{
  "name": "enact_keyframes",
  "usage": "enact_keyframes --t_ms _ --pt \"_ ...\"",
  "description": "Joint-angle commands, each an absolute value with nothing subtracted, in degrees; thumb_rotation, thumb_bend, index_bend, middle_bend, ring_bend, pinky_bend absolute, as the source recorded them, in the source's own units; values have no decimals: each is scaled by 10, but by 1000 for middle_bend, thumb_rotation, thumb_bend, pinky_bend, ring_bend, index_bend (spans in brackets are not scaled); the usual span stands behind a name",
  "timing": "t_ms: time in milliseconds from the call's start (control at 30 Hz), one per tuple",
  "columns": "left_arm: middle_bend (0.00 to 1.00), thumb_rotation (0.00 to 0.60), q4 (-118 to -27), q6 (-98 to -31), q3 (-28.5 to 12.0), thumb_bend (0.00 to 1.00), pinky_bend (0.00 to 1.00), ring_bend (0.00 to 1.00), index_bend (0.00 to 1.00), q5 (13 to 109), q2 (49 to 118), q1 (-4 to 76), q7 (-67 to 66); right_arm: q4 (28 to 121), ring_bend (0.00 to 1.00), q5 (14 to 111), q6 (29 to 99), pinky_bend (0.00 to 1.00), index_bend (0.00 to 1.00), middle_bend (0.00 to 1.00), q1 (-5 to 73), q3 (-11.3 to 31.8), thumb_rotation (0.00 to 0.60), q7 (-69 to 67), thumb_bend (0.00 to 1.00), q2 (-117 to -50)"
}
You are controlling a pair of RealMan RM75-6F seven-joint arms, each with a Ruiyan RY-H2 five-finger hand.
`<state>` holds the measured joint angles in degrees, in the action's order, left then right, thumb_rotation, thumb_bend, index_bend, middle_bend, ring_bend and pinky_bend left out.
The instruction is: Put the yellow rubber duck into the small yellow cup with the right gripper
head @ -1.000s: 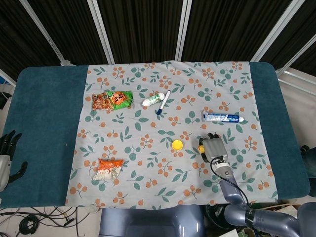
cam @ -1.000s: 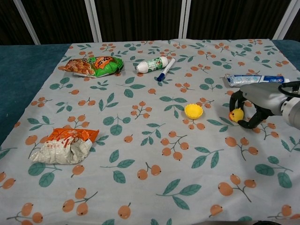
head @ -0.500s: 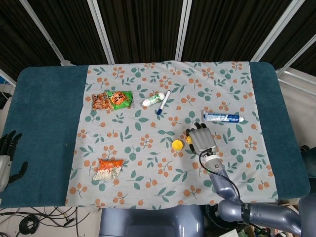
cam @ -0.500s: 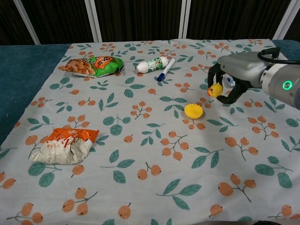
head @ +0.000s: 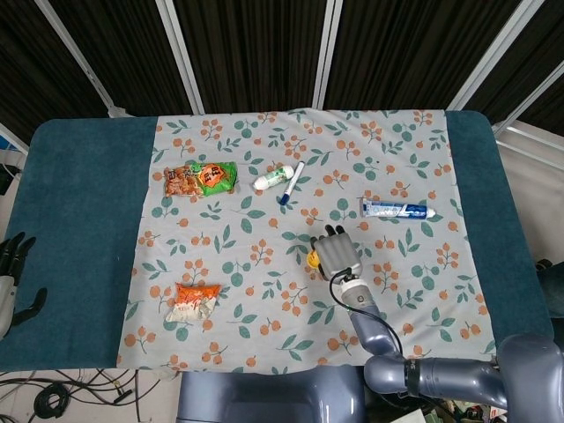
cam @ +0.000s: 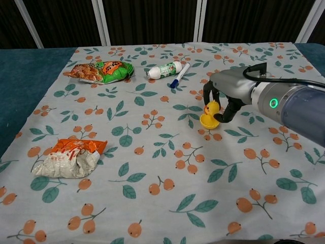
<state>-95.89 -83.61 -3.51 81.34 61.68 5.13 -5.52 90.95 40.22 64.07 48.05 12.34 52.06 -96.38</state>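
My right hand (cam: 223,96) (head: 337,254) holds the yellow rubber duck (cam: 211,108) between its curled fingers. The duck hangs directly over the small yellow cup (cam: 208,121), close to its rim; whether it touches the cup I cannot tell. In the head view the hand covers most of the cup (head: 312,259) and hides the duck. My left hand (head: 12,269) rests off the table's left edge, fingers spread, holding nothing.
On the floral cloth (cam: 152,168) lie a green-orange snack bag (cam: 101,71), a white bottle (cam: 163,70), a blue-capped pen (cam: 179,75), a toothpaste tube (head: 397,210) and an orange-white packet (cam: 71,156). Teal table surface (head: 79,211) borders the cloth.
My right hand has lifted the duck off the cloth at the right and carried it leftward to just above the yellow cup. The left hand stayed still.
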Motion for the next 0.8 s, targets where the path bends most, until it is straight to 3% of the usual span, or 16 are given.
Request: enact_keyframes --t_ms 33,633,800 --pt "0 600 -958 -836 -35 378 0 0 0 815 617 52 -58 898 162 401 641 183 433 449 485 119 600 522 398 -973" --pt "0 600 -958 -835 -34 378 0 0 0 814 619 52 -62 873 161 401 634 183 432 417 485 109 600 498 331 -979" --pt "0 600 -958 -835 -35 378 0 0 0 812 618 53 -62 873 119 397 633 183 282 283 487 107 600 499 233 -979"
